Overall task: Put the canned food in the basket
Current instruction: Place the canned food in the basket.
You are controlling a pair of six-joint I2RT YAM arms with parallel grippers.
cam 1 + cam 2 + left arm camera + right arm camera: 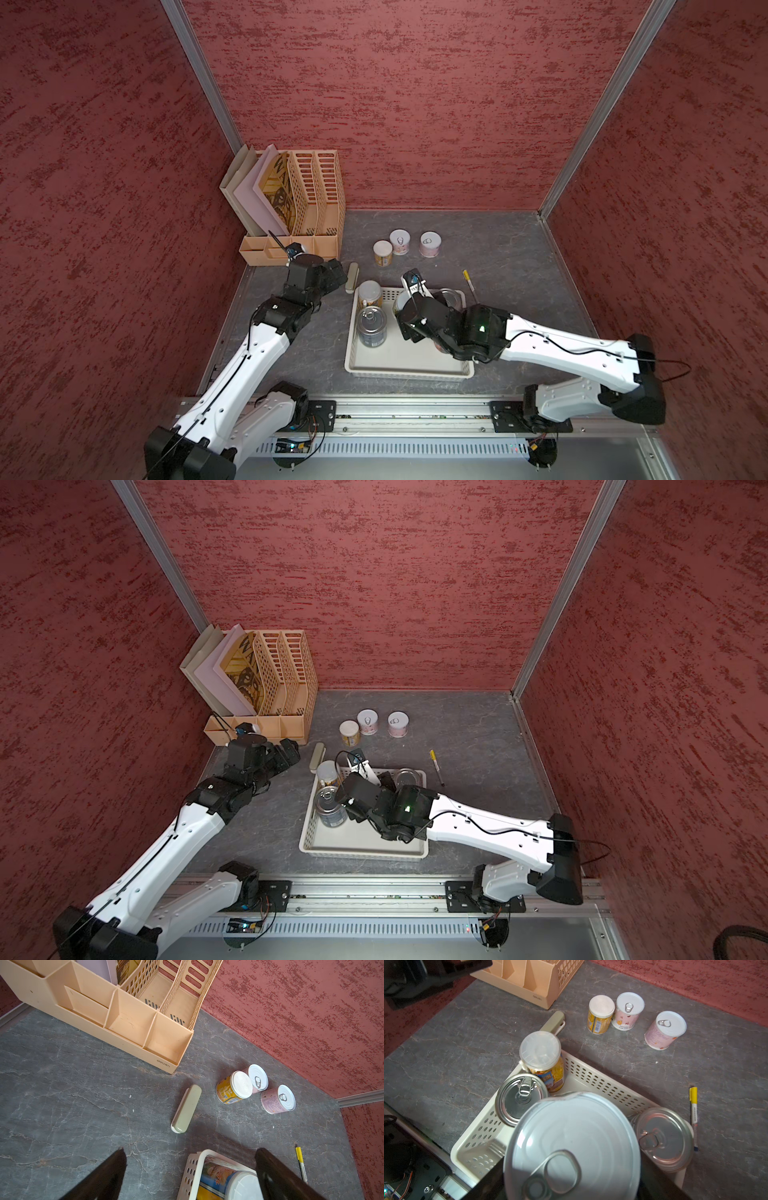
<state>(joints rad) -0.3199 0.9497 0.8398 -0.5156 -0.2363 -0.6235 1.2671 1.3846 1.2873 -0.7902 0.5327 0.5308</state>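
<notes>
Cans here look rigid, smooth-walled and fairly weighty, probably slippery, so a squeeze across the side wall suits them. The right gripper (573, 1176) pinches a white-lidded can (571, 1136) by its sides over the basket (407, 370), above three settled cans (372, 324) inside. Three loose cans (401, 243) stand beyond the basket. The left gripper (191, 1153) hangs spread and empty beside the basket.

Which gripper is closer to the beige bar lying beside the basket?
Left. The left gripper hangs open close beside the beige bar; the right gripper is farther off over the basket, jaws closed on a white-lidded can.
</notes>
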